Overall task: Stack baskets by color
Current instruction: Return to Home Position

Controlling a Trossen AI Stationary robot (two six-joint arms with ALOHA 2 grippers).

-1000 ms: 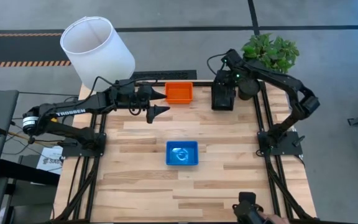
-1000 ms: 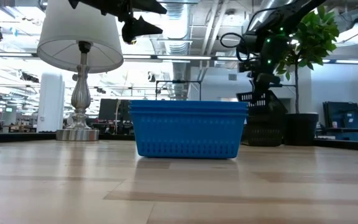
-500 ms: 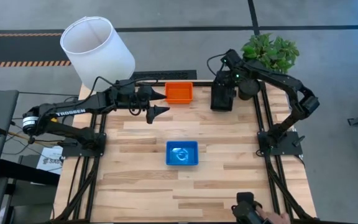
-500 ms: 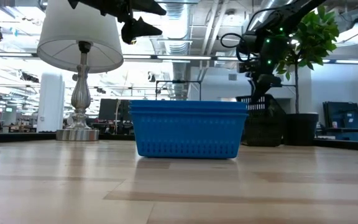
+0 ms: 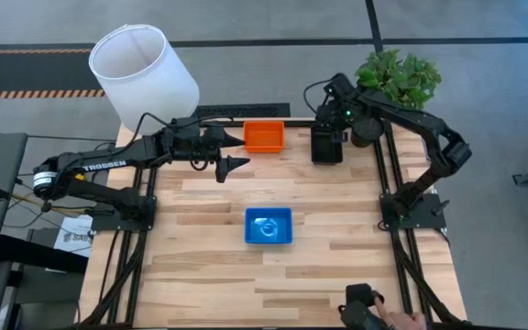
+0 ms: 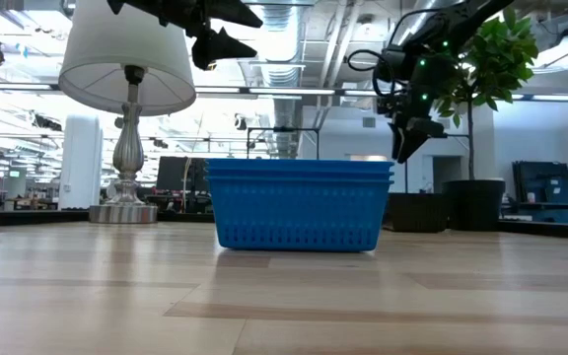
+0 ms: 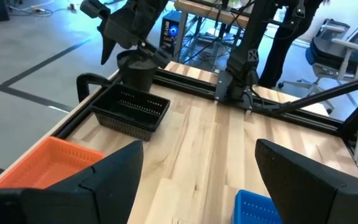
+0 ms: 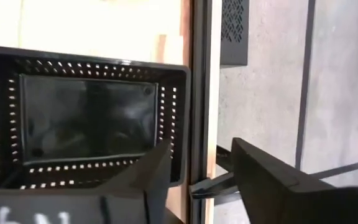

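A nested pile of black baskets (image 5: 326,147) (image 8: 86,118) stands on its base at the table's far right edge. My right gripper (image 6: 407,143) (image 8: 204,180) hangs open just above the pile's outer wall, clear of it. An orange basket (image 5: 264,136) (image 7: 36,165) rests at the far edge, left of the black pile. A blue basket (image 5: 269,225) (image 6: 299,202) sits mid-table. My left gripper (image 5: 236,165) (image 7: 201,180) hovers open high over the table, near the orange basket, with nothing between its fingers.
A lamp with a white shade (image 5: 143,69) stands at the far left corner, and a potted plant (image 5: 397,78) at the far right, close behind the black pile. Black frame rails (image 5: 388,174) run along the table's sides. A person's hand with a dark device (image 5: 365,312) shows at the near edge.
My right gripper has opened and let go of a black basket. That basket, held tilted above the pile a second ago, has dropped and now sits level and lower in the black pile.
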